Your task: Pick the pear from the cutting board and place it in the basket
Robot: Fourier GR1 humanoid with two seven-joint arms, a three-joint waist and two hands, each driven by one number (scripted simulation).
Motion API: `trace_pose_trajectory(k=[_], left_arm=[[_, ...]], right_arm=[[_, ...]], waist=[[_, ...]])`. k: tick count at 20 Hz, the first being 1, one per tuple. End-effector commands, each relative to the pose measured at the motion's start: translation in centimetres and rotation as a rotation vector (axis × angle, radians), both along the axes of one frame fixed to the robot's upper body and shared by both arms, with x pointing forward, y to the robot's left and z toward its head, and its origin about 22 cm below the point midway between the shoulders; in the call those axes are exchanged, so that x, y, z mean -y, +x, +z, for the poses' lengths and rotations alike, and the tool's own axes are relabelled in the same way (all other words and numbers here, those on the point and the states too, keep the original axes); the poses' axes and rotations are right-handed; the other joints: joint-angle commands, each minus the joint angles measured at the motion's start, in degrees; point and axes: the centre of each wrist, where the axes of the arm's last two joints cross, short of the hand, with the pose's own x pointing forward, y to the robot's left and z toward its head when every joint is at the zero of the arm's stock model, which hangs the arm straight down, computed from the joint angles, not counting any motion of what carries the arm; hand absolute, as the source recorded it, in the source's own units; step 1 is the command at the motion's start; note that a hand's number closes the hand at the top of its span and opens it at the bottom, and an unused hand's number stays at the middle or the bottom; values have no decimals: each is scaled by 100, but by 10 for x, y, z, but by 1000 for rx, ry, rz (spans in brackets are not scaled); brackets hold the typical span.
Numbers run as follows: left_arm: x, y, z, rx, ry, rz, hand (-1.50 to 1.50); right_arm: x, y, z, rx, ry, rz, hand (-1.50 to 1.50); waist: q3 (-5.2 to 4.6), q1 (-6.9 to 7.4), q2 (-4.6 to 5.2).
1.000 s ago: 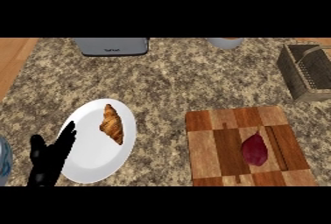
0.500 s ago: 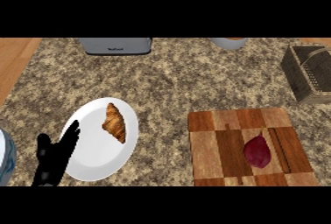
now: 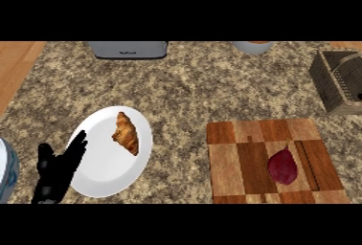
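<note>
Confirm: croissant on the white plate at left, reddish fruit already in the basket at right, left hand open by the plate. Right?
Not quite. The head view shows the reddish fruit lying on the cutting board, not in the basket, which sits apart at the right edge of the view. The rest stands: the croissant is on the white plate at left, and the left hand is open beside it.

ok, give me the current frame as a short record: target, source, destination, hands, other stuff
target: dark red fruit, lying on the cutting board, untouched
source: wooden cutting board, lower right of the counter
destination: wicker basket, right edge, beyond the board, partly cut off
left hand: open, fingers straight, over the plate's left rim
right hand: not in view
other: white plate with a croissant; toaster at the far edge
</note>
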Motion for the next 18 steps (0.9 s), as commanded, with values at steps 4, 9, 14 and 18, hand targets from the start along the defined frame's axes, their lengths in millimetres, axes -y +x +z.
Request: trace_pose_trajectory(k=[4,9,14,18], left_arm=[[19,-5,-17,-72,0,10,0],[-7,-3,-19,-79,-12,21,0],[5,-19,-16,-69,-7,8,0],[10,-8,-23,-82,-7,8,0]], right_arm=[[-15,6,-52,-52,-64,16,-150],[-18,20,-69,-62,-51,13,-150],[-30,-2,-93,-45,-37,14,-150],[-9,17,-98,-40,-43,-8,-150]], waist=[[-27,-4,33],[-31,-11,30],[-29,-20,22],[-29,-16,30]])
